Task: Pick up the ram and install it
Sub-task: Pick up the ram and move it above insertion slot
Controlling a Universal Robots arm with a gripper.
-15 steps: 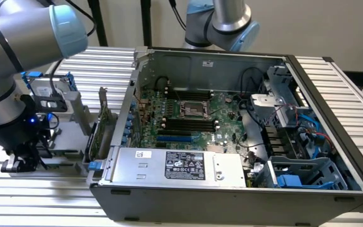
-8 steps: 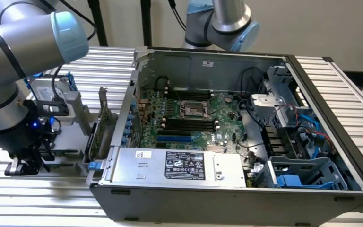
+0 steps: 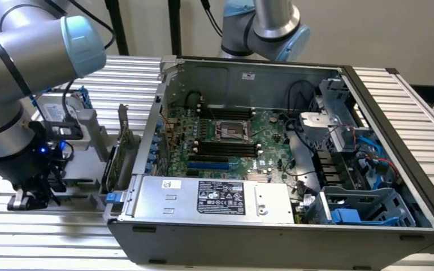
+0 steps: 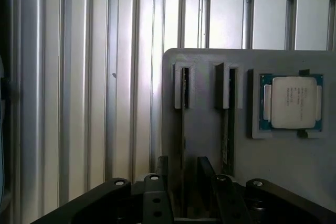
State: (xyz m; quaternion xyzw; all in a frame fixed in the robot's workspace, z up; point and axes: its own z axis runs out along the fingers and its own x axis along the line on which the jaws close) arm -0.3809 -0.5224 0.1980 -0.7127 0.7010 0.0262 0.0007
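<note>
Hovering low at the exterior view's left, the tool (image 3: pixel 32 199) hangs on its grey arm (image 3: pixel 21 68) over the slatted metal desk (image 3: pixel 51 240), right at the grey holder block (image 3: pixel 89 166). From the wrist view, the holder block (image 4: pixel 294 174) has 2 narrow upright slots side by side, and a thin dark board stands on edge in each. The ram (image 4: pixel 185 88) is the one in the slot further from the processor chip (image 4: pixel 292 102), which lies flat in its own square recess. The tool (image 4: pixel 184 170) is part open, 1 black finger (image 4: pixel 160 182) on either side of the ram's line, nothing clamped. Whether the pads touch the board, I cannot tell. The second stick (image 4: pixel 229 103) stands just beside, between the ram and the chip.

Over in the exterior view, a green expansion card (image 3: pixel 122 152) stands on edge between the holder and the open computer case (image 3: pixel 277 240). Inside, the motherboard (image 3: pixel 232 135) shows its long black memory slots (image 3: pixel 225 149), well apart from the ram out on the desk. A silver hard drive (image 3: pixel 55 110) sits behind the tool.
</note>
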